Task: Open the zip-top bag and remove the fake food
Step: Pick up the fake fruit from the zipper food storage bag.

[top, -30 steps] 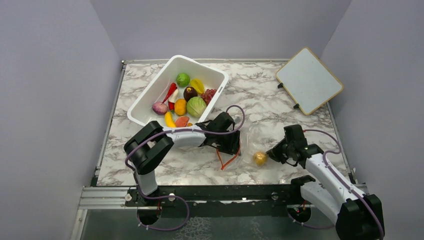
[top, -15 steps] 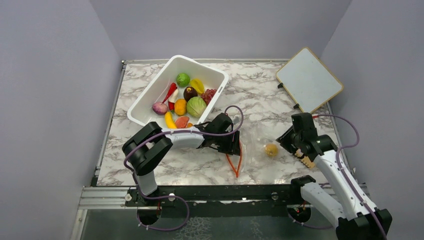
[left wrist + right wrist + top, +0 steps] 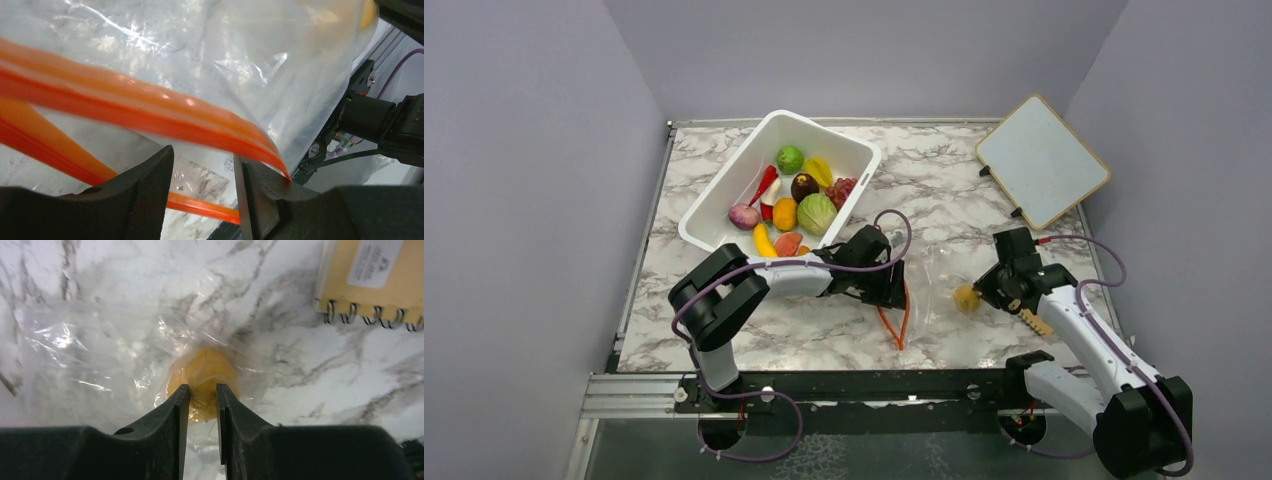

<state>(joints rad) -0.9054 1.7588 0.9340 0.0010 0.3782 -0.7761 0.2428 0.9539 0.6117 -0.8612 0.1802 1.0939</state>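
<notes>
The clear zip-top bag point(image 3: 934, 270) lies on the marble between my two grippers, its orange-red zip strip point(image 3: 896, 322) hanging beside the left gripper point(image 3: 889, 290). In the left wrist view the strip point(image 3: 150, 105) crosses over the tips of that gripper point(image 3: 202, 155); its jaws stand apart, with marble and a second strip showing in the gap. One round yellow-orange fake food point(image 3: 966, 297) sits inside the bag. The right gripper point(image 3: 984, 292) is right beside it. From the right wrist, the narrowly parted jaws point(image 3: 202, 387) touch the near side of the fruit point(image 3: 205, 367) through the plastic point(image 3: 90, 355).
A white tub point(image 3: 724, 180) at the back left holds several toy fruits and vegetables. A whiteboard lies at the back right, and a spiral-bound notebook shows close to the right gripper.
The right gripper swung away from the near edge, and the fruit in the bag moved with it. The zip strip now hangs straighter toward the near edge. The left arm barely moved.
</notes>
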